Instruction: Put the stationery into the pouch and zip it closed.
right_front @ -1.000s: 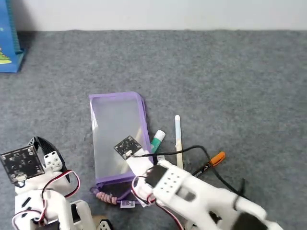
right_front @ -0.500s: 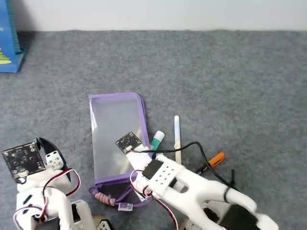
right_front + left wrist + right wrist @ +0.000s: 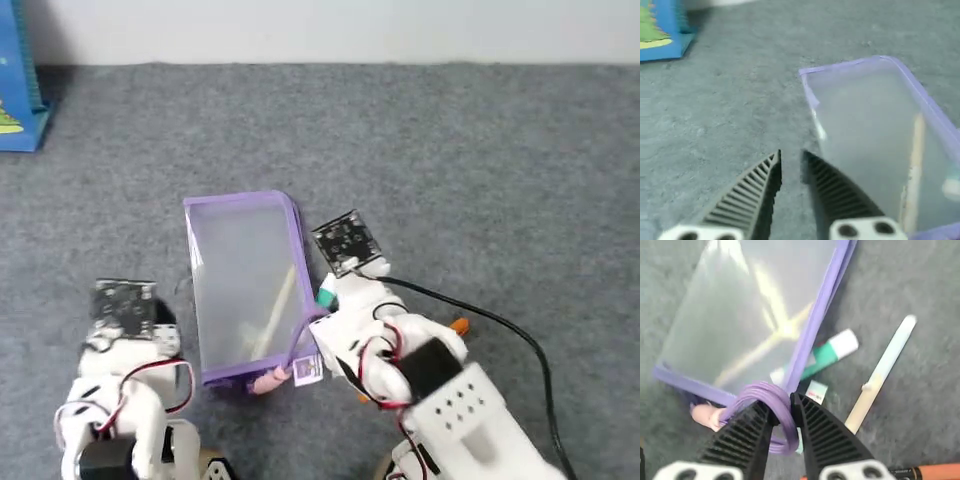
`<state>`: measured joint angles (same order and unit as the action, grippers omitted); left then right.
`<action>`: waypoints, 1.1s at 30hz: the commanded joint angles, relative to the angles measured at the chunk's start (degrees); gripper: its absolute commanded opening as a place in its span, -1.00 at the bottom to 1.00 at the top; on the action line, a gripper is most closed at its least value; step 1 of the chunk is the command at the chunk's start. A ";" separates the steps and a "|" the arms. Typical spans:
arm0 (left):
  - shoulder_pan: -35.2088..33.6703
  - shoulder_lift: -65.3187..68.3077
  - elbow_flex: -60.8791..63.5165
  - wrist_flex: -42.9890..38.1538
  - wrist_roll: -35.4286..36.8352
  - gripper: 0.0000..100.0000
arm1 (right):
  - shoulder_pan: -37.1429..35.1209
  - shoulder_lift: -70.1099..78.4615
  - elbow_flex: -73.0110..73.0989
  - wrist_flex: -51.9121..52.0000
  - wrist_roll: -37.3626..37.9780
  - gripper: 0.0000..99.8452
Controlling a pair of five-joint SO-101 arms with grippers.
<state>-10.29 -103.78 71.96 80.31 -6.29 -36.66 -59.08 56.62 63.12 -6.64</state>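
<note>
The right end effector had swung in and pinched the purple loop at the pouch's 6 o'clock end. The left end effector, narrow and empty, neared its 9 o'clock. A pen lay outside, unloaded.

Both arms are that usual white printed plastic. The left arm, lower left of the high view, has red and white servo wires looped over it. The right arm, lower middle, has the same, plus a black cable curving down to the bottom edge and a panel dotted with small holes. Each wrist has a small black circuit board. The left gripper and right gripper have black ridged fingers on white bases with dark screw holes.
</note>
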 commanded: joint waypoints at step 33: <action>9.85 -0.53 -6.37 2.20 0.79 -0.47 | -4.26 -5.49 -15.74 -23.43 -2.55 -0.99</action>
<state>-0.97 -103.78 71.08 80.75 -6.29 -40.53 -65.49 45.45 41.05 -10.68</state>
